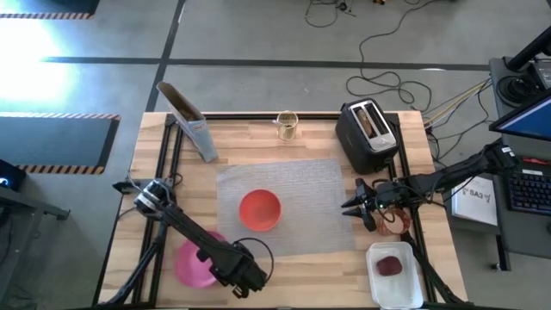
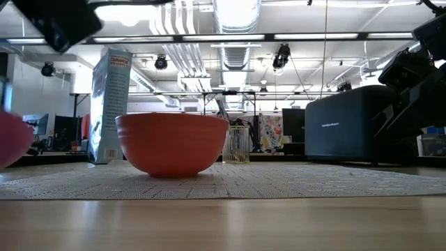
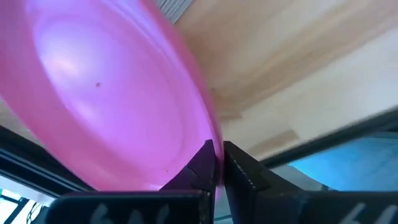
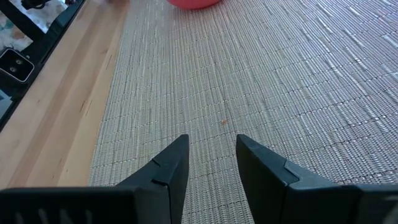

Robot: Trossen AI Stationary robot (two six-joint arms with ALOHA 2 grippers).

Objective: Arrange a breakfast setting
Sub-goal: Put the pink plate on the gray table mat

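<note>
Nearest to me, at the front left of the wooden table [image 1: 293, 267], my left gripper [image 3: 217, 163] is pinched tight on the rim of the pink plate [image 1: 196, 263]. The plate sits off the grey placemat [image 1: 297, 207], just beside its front left corner. My wrist camera shows the plate tipped at a slant and the rim caught only at its very edge, between the tips of my fingers [image 3: 245, 171].

At the front right corner stands a clear tub [image 1: 394, 274] with a small dark-red item [image 1: 389, 266] inside it.

Farther in, the red-orange bowl [image 1: 259, 210] rests on the placemat, left of centre. My right gripper [image 4: 211, 155] hovers over the right side of the mat with its fingers parted and nothing between them.

At the back of the table are a cereal box [image 1: 191, 125] standing at the left, a small glass cup [image 1: 287, 125] in the middle, and a black toaster [image 1: 368, 133] with toast [image 1: 368, 120] in a slot at the right.

I judge the risks to be these. The hold is thin, so the plate could twist or slip out as it is carried. The bowl stands where the plate likely belongs, so the plate could knock it or drag the mat.
</note>
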